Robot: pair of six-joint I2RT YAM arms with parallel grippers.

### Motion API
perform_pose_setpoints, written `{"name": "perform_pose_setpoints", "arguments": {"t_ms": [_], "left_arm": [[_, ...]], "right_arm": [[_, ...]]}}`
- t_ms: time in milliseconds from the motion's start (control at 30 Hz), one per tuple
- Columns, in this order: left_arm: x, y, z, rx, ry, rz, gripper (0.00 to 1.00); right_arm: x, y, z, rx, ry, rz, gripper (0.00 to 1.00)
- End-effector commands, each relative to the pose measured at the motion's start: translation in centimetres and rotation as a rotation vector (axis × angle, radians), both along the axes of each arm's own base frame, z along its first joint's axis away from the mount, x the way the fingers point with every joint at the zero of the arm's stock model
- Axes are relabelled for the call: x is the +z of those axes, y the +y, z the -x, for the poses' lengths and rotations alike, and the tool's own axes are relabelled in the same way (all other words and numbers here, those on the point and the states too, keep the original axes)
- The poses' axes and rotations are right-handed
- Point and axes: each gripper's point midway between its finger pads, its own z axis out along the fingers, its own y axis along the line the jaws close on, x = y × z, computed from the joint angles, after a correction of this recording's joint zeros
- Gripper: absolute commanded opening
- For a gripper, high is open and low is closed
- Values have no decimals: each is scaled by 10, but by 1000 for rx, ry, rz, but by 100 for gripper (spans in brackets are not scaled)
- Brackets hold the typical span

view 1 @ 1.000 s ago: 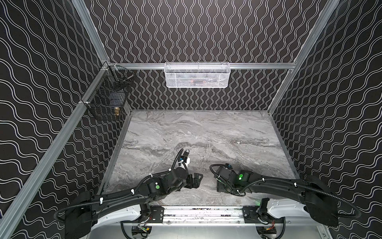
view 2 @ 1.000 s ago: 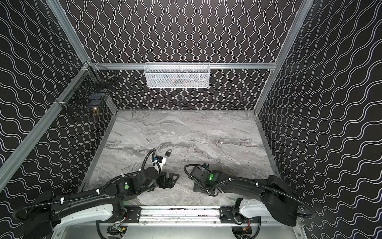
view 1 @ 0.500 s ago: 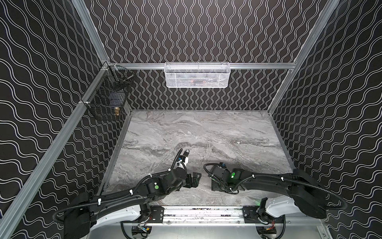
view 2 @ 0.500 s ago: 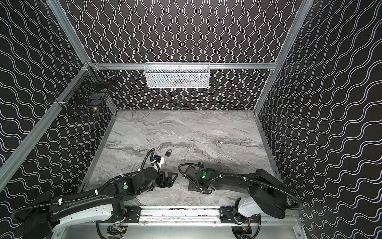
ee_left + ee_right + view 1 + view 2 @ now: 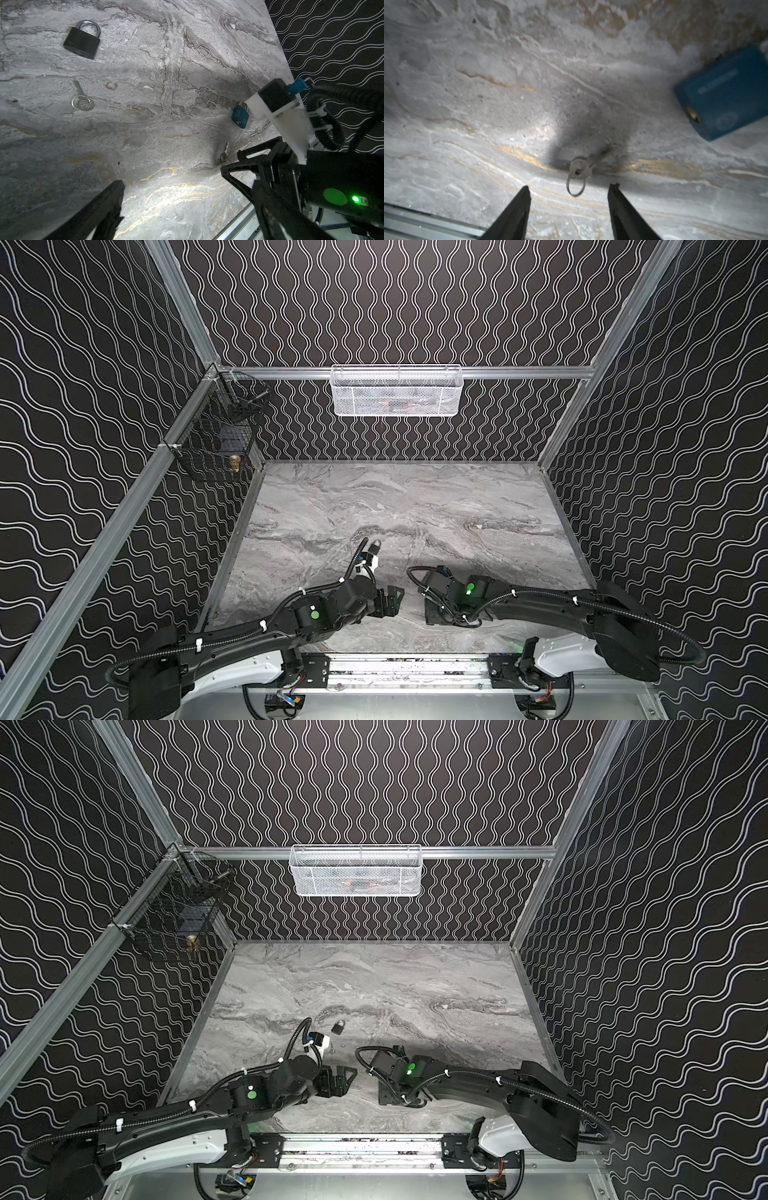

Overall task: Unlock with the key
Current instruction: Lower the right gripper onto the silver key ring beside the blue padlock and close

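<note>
In the right wrist view a small silver key [image 5: 588, 164] on a wire ring [image 5: 575, 185] lies flat on the marble table. My right gripper [image 5: 569, 191] is open, its fingertips on either side of the ring and just short of the key. A blue padlock [image 5: 724, 93] lies beyond the key. The left wrist view shows the same blue padlock [image 5: 240, 115] and small key [image 5: 225, 154], and farther off a black padlock [image 5: 82, 41] and a second silver key [image 5: 80, 97]. My left gripper [image 5: 191, 207] is wide open and holds nothing. Both grippers [image 5: 395, 599] [image 5: 432, 612] face each other near the table's front.
The black padlock [image 5: 338, 1027] lies mid-table just past the left wrist camera. A white mesh basket [image 5: 397, 391] hangs on the back wall and a black wire basket [image 5: 216, 439] on the left wall. A metal rail [image 5: 407, 668] runs along the table's front edge.
The right arm has changed its pose while its gripper stayed low near the front centre, and its fingers have drawn a little closer together. The left arm has hardly moved.
</note>
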Motion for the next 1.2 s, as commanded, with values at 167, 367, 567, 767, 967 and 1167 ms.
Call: {"name": "perform_pose_setpoints", "arguments": {"t_ms": [167,367,567,767,967,1167], "left_arm": [[7,-4,0,-7,-2,24,99],[4,-2,1,-4,5,15,99],[4,0,2,1,5,23,99],[3,2,2,3,6,16,99],[4,1,2,4,5,18,99],[1,2,2,11,14,21,99]], "right_arm": [[1,-5,-1,-104,0,-13,51],[-3,0,-3,-123,6,-24,41],[-6,1,-3,-133,10,-5,36],[-10,-1,-2,-151,10,6,33],[-14,-2,-2,-153,9,31,29],[-17,-5,-4,-154,-4,48,24]]}}
